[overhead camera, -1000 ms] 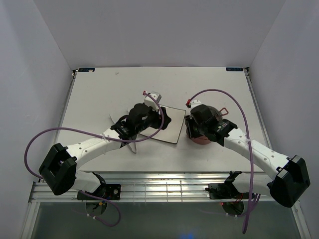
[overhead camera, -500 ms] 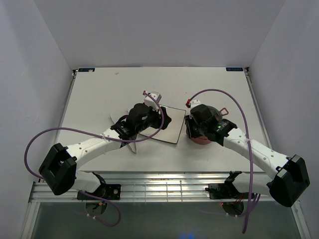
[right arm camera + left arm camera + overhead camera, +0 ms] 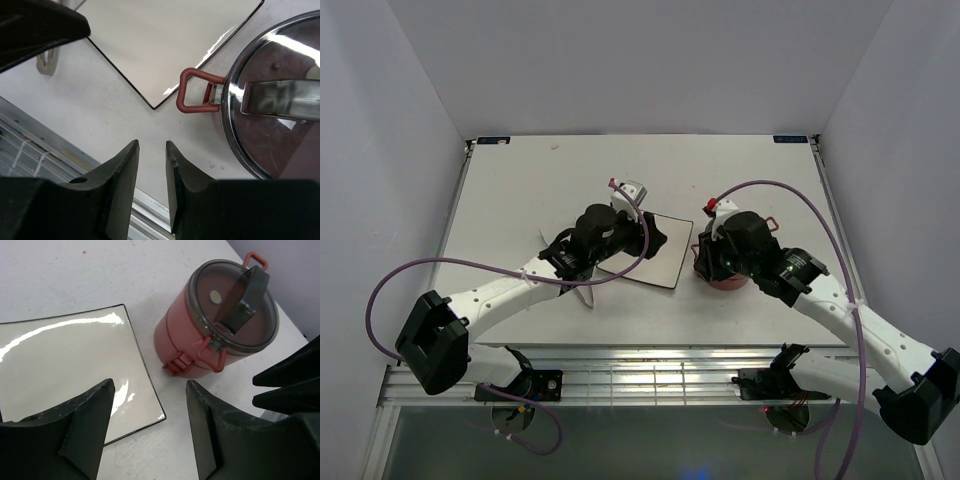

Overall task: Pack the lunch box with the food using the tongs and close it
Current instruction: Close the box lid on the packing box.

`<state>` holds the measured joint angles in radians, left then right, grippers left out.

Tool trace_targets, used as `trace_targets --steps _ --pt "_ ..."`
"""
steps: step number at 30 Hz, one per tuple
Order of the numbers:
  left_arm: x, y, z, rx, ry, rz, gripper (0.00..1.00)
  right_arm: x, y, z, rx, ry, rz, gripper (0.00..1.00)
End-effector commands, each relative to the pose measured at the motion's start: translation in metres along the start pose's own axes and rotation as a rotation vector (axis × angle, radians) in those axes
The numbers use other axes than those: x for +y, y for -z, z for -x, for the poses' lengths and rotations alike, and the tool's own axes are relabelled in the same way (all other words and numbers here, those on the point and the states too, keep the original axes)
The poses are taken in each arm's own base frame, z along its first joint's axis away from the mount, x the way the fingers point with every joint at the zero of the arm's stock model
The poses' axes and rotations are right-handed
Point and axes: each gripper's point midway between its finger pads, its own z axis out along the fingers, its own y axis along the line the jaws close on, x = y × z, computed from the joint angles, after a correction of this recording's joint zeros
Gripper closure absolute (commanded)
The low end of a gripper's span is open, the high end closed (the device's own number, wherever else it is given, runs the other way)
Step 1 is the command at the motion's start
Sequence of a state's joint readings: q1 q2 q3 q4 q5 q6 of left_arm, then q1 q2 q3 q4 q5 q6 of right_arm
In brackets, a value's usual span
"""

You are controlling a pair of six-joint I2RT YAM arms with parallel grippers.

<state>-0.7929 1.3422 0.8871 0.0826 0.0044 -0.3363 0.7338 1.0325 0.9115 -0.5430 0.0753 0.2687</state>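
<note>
The lunch box [image 3: 220,335] stands as one dusty-red stack right of the square plate, its clear lid [image 3: 280,100] on and its dark handle lying flat across the top. In the top view its near side and both red clasps show around my right wrist. My left gripper [image 3: 150,385] hovers open over the plate's near corner with nothing between its fingers. My right gripper [image 3: 152,143] hangs beside the box's red clasp [image 3: 192,92], open by a narrow gap and holding nothing. The tongs [image 3: 586,296] lie on the table under my left arm. No food is in view.
The glossy square plate [image 3: 65,365] lies bare between the two grippers. The table's metal front rail [image 3: 30,145] runs close below my right gripper. Purple cables loop off both wrists.
My right arm has swung outward to the right, and its wrist has shifted slightly right over the lunch box. The left arm has barely moved.
</note>
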Motion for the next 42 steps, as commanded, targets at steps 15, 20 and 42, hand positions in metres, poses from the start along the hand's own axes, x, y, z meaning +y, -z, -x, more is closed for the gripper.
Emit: trace_targets --steps 15,20,42 --pt "-0.084 -0.004 0.011 0.032 -0.103 -0.378 0.37 -0.07 0.012 0.055 -0.093 -0.087 -0.342 0.69" --pt "-0.083 -0.014 -0.008 0.076 -0.105 -0.385 0.4 -0.094 0.014 0.044 -0.082 -0.111 -0.401 0.69" --pt "-0.094 -0.044 -0.007 0.074 -0.095 -0.367 0.41 -0.086 0.036 0.06 -0.15 -0.124 -0.356 0.71"
